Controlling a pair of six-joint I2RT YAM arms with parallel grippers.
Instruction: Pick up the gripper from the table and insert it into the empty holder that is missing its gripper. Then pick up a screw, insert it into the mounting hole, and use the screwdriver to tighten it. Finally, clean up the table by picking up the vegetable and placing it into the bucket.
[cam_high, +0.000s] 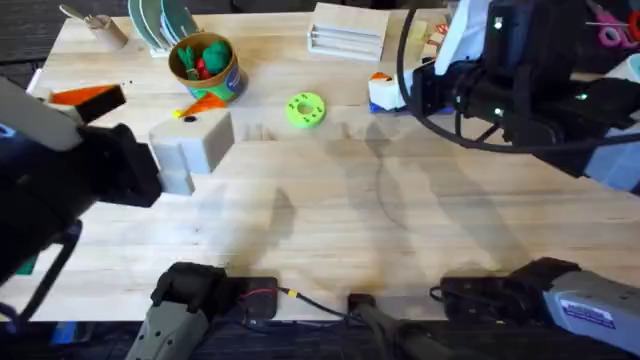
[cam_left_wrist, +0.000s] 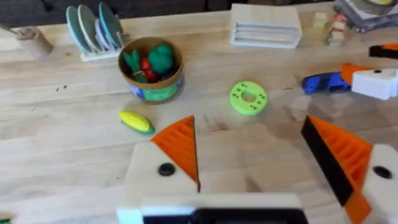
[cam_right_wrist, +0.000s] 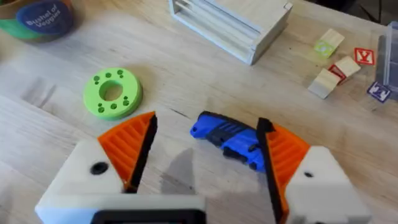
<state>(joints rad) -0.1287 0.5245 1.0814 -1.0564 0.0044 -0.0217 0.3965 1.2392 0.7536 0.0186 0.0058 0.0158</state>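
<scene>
Wooden table (cam_high: 330, 210) seen from above, with both arms raised close under the camera. The left gripper (cam_left_wrist: 261, 155) hangs above the table with its two orange-tipped fingers (cam_left_wrist: 180, 146) spread apart and nothing between them. The right gripper (cam_right_wrist: 205, 155) also stands open, its fingers (cam_right_wrist: 130, 146) apart, hovering over the blue screwdriver (cam_right_wrist: 230, 138), which lies flat on the wood; whether the fingers touch it cannot be told. The yellow vegetable (cam_left_wrist: 136, 121) with a green end lies on the table just beside the green bucket (cam_left_wrist: 152, 78), outside it. The bucket stands upright and holds red and green toys (cam_left_wrist: 152, 62). A flat green ring (cam_high: 305, 110) lies between bucket and screwdriver. A white slotted rack (cam_right_wrist: 230, 25) sits at the far edge, with small lettered blocks (cam_right_wrist: 339, 62) near it.
</scene>
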